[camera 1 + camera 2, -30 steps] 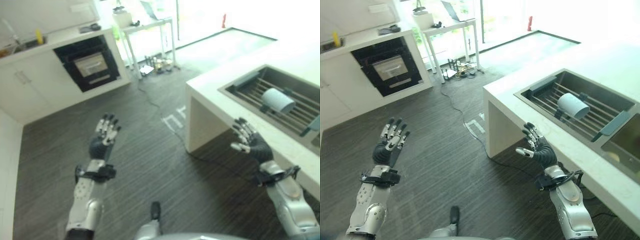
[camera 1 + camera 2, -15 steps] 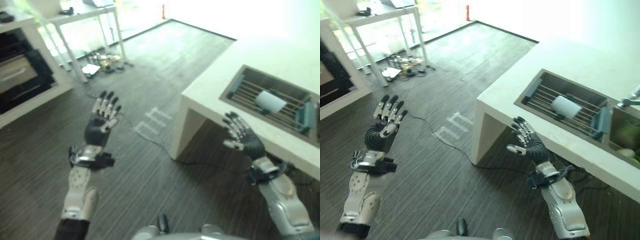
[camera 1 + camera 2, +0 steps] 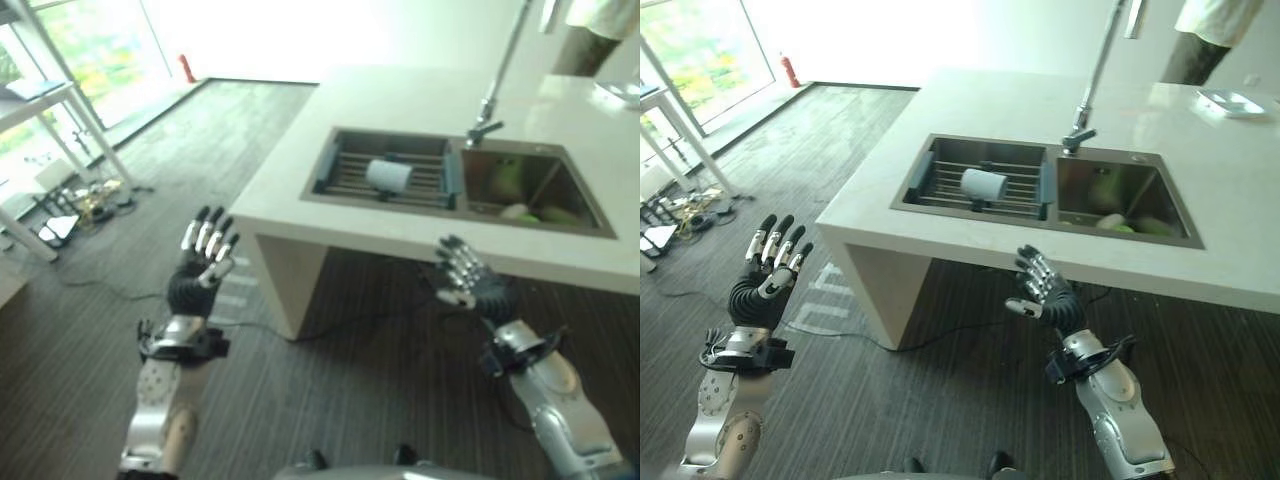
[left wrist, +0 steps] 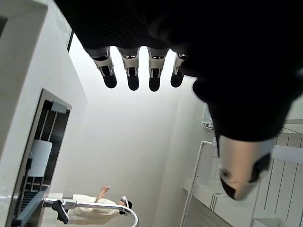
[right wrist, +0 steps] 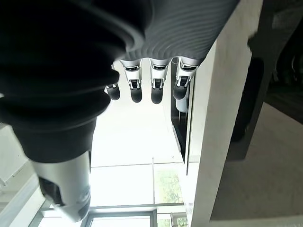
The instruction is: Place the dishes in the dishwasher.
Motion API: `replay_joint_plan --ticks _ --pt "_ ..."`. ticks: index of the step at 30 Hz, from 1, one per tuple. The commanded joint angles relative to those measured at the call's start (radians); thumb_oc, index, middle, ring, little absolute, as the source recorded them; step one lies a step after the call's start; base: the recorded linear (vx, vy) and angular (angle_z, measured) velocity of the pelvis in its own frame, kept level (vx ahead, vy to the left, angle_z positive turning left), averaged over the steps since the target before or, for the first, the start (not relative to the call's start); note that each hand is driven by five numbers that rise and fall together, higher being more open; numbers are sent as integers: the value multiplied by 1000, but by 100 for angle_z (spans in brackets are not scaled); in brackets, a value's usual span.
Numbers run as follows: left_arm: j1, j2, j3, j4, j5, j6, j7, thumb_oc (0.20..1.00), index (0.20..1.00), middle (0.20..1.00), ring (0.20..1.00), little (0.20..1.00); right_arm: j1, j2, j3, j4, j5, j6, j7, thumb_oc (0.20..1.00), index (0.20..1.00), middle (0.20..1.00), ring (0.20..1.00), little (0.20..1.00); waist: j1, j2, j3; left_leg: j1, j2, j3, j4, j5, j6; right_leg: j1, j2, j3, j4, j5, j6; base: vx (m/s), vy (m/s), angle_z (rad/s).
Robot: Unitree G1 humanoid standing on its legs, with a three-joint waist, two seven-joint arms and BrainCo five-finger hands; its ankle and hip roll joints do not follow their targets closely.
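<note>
Left hand [image 3: 760,290]: raised in the lower left of the head views, over the dark plank floor [image 3: 940,400], fingers straight and spread, holding nothing. Its wrist view confirms the fingers [image 4: 129,78] extended with the thumb apart.

Right hand [image 3: 1045,295]: raised in the lower centre-right of the frame, in front of the worktop's near edge and not touching it. Fingers straight to slightly relaxed, nothing held; the wrist view shows the same.

Worktop [image 3: 980,110]: white, running across the upper right half of the frame, with a double sink set into it. The left basin [image 3: 915,185] carries a slatted rack, and a pale cylindrical cup [image 3: 983,184] lies on its side on that rack. The right basin [image 3: 1140,185] holds pale and green items at its bottom, possibly dishes; the view is too poor to tell them apart. A tall tap [image 3: 1095,75] stands behind the divide between the basins.

Further items: a small white tray or dish [image 3: 1230,100] on the worktop at far upper right, and a person [image 3: 1205,30] in a light top standing behind it at the frame's upper right corner. A red fire extinguisher [image 3: 792,72] stands on the floor in the upper left.
</note>
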Motion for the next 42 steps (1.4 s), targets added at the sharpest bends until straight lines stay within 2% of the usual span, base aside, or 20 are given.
replay_joint_plan --ticks 1,4,7,8,9,10,11,12,13,15,16,19,22,28,30,32,35,37,38,42 --pt "-95 46 9 -29 -47 -48 -6 1000 1000 1000 1000 1000 -71 22 -45 -51 56 -84 3 1000 1000 1000 1000 1000 -22 -50 36 92 17 -20 135 -70 -21 38 -60 100 -67 62 47 152 -253 -11" --pt "-86 41 10 -32 -52 -51 -15 1000 1000 1000 1000 1000 -46 10 -71 -52 67 -88 21 1000 1000 1000 1000 1000 -43 -47 36 65 51 -27 277 -22 -48 53 -40 123 -70 51 17 152 -249 -14" --pt "-81 24 2 -29 -43 -52 -27 1000 1000 1000 1000 1000 -29 7 -83 -57 59 -89 37 1000 1000 1000 1000 1000 -55 -42 42 17 33 -54 392 -12 -49 66 -30 149 -70 40 -3 193 -138 -2" --pt "-84 16 -5 -29 -27 -47 -23 1000 1000 1000 1000 1000 -42 15 -73 -57 46 -81 24 1000 1000 1000 1000 1000 -42 -43 50 -6 -33 -98 334 -54 -17 67 -33 173 -71 41 9 216 42 2" --pt "-79 13 -7 -28 -20 -49 -24 1000 1000 1000 1000 1000 -54 21 -65 -53 40 -74 18 1000 1000 1000 1000 1000 -36 -33 50 0 -59 -113 251 -67 -7 64 -26 187 -67 39 16 298 172 -7" --pt "-62 14 -10 -29 -11 -60 -28 1000 1000 1000 1000 1000 -59 32 -55 -51 26 -67 16 1000 1000 1000 1000 1000 -29 -13 50 28 -62 -124 72 -50 -9 68 -16 197 -64 29 27 259 183 -25" --pt "-60 16 -12 -29 -9 -63 -27 1000 1000 1000 1000 1000 -58 36 -51 -51 20 -68 15 1000 1000 1000 1000 1000 -26 -6 52 41 -56 -126 12 -23 -16 75 -12 199 -64 24 29 269 207 -28" --pt "-59 20 -15 -28 -6 -67 -26 1000 1000 1000 1000 1000 -56 41 -47 -51 8 -71 14 1000 1000 1000 1000 1000 -19 3 55 37 -44 -140 -58 29 -32 89 -4 202 -69 15 29 219 184 -32" --pt "-60 22 -17 -26 -10 -74 -30 1000 1000 1000 1000 1000 -51 37 -48 -57 6 -76 15 1000 1000 1000 1000 1000 -5 7 62 -9 -34 -175 -68 73 -51 113 2 211 -76 4 27 240 218 -10" --pt "-65 11 -17 -20 -1 -89 -43 1000 1000 1000 1000 1000 -69 12 -45 -58 12 -79 7 1000 1000 1000 1000 1000 30 -4 75 -78 -40 -224 -60 109 -58 175 -7 229 -89 -25 24 299 354 -12" --pt "-71 12 -12 -17 11 -93 -38 1000 1000 1000 1000 1000 -77 5 -39 -57 22 -77 3 1000 1000 1000 1000 1000 38 -8 72 -89 -25 -209 -67 115 -63 198 -21 219 -90 -38 30 281 394 -25" --pt "-95 35 -3 -10 -2 -84 -16 1000 1000 1000 1000 1000 -46 -3 -54 -96 62 -56 24 1000 1000 1000 1000 1000 36 -20 50 -64 -31 -184 -68 97 -46 219 -59 190 -80 -42 64 232 358 -64" --pt "-123 42 9 -1 9 -60 -30 1000 1000 1000 1000 1000 -33 14 -64 -99 51 -54 46 1000 1000 1000 1000 1000 43 -29 29 -37 -52 -192 -68 72 -18 193 -84 166 -22 -53 79 225 324 -7" --pt "-126 38 16 0 26 -15 -19 1000 1000 1000 1000 1000 -78 52 -36 -83 16 -21 38 1000 1000 1000 1000 1000 77 -43 6 -7 -94 -216 -68 41 23 170 -110 161 52 -35 85 179 286 -4" --pt "-116 40 24 -5 27 -8 -18 1000 1000 1000 1000 1000 -68 55 -34 -78 3 -24 46 1000 1000 1000 1000 1000 81 -47 4 2 -108 -215 -68 33 38 151 -120 166 111 -14 86 121 271 5" --pt "-106 38 26 -9 36 -2 -15 1000 1000 1000 1000 1000 -64 62 -35 -74 7 -22 57 1000 1000 1000 1000 1000 88 -47 8 13 -116 -212 -68 23 50 113 -141 142 199 26 85 100 228 7" --pt "-87 39 36 -25 57 0 -14 1000 1000 1000 1000 1000 -59 68 -25 -80 11 -17 76 1000 1000 1000 1000 1000 87 -39 25 35 -115 -203 -68 7 55 45 -137 115 294 36 76 89 137 -31" --pt "-87 48 36 -34 79 0 1 1000 1000 1000 1000 1000 -59 66 -18 -77 12 -15 77 1000 1000 1000 1000 1000 85 -37 30 39 -108 -203 -68 6 46 30 -102 97 224 -12 59 89 -16 -65" --pt "-91 52 30 -33 82 -2 8 1000 1000 1000 1000 1000 -53 55 -24 -76 19 -21 77 1000 1000 1000 1000 1000 76 -43 31 42 -113 -208 -68 -2 44 27 -81 109 123 -20 57 120 -132 -71" --pt "-84 47 14 -28 92 -19 -2 1000 1000 1000 1000 1000 -46 54 -37 -75 36 -35 60 1000 1000 1000 1000 1000 44 -54 39 67 -126 -201 -68 -33 47 -2 -74 171 -36 86 83 123 -203 -4"
